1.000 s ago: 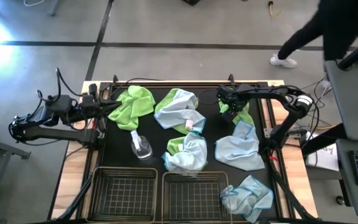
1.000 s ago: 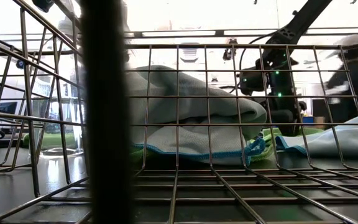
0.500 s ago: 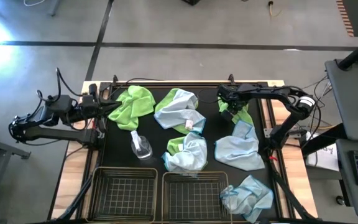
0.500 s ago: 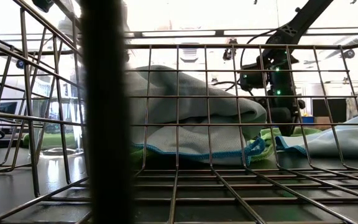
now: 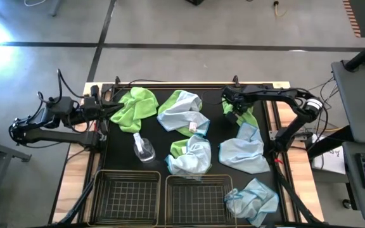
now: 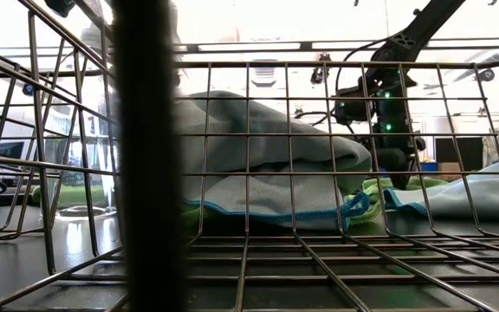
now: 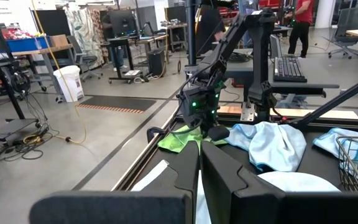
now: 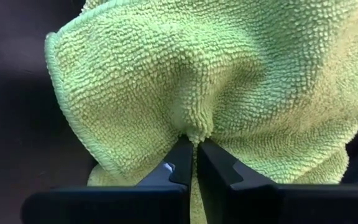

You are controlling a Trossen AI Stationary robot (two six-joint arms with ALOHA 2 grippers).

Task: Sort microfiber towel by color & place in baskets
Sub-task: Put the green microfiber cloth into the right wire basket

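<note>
Both baskets [image 5: 161,201] sit at the worktop's [image 5: 116,151] near edge, nothing inside them; towels lie scattered behind. The right gripper [image 5: 232,109], spread a second ago, now pinches a green towel [image 8: 216,87] at the far right. The left gripper [image 7: 199,165] rests pressed together, at the green towel on the worktop's left side.

You have the right gripper [image 5: 235,109] down on a green towel [image 5: 246,117] at the table's [image 5: 116,152] far right. The left gripper [image 5: 111,107] waits beside another green towel [image 5: 135,106]. Blue towels [image 5: 243,153] and a spray bottle [image 5: 143,149] lie between. Two baskets [image 5: 127,199] sit at the near edge.
</note>
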